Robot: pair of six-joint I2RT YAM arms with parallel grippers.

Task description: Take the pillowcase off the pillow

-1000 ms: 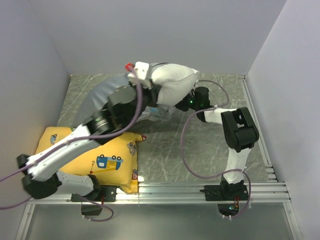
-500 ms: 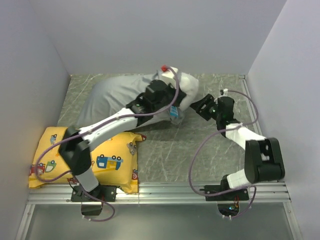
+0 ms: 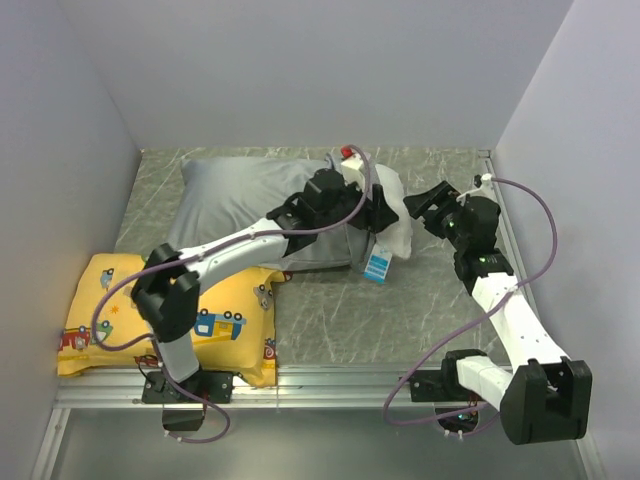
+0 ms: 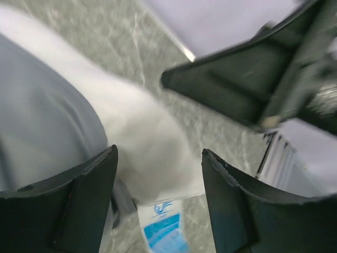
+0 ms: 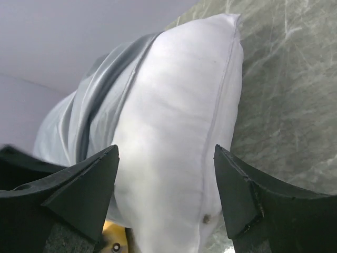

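The pillow [image 3: 397,222] lies along the back of the table. Its white right end and blue tag [image 3: 377,266] stick out of the silver-grey pillowcase [image 3: 240,200], which covers the rest. My left gripper [image 3: 383,207] hovers open over that bare end. In the left wrist view its gripper [image 4: 158,179] frames the white pillow [image 4: 142,137], the tag [image 4: 163,232] and the pillowcase edge [image 4: 42,116], touching none. My right gripper [image 3: 422,204] stands open just right of the pillow. In the right wrist view its gripper [image 5: 166,174] faces the pillow [image 5: 179,121] and pillowcase [image 5: 89,116].
A yellow vehicle-print cushion [image 3: 170,315] lies at the front left under the left arm. Walls close the table at the left, back and right. Metal rails run along the front edge [image 3: 350,380] and the right side [image 3: 505,230].
The lifted pillow has come down flat on the table. My left gripper has opened and let go of it. The right arm has swung out to the right and opened wider.
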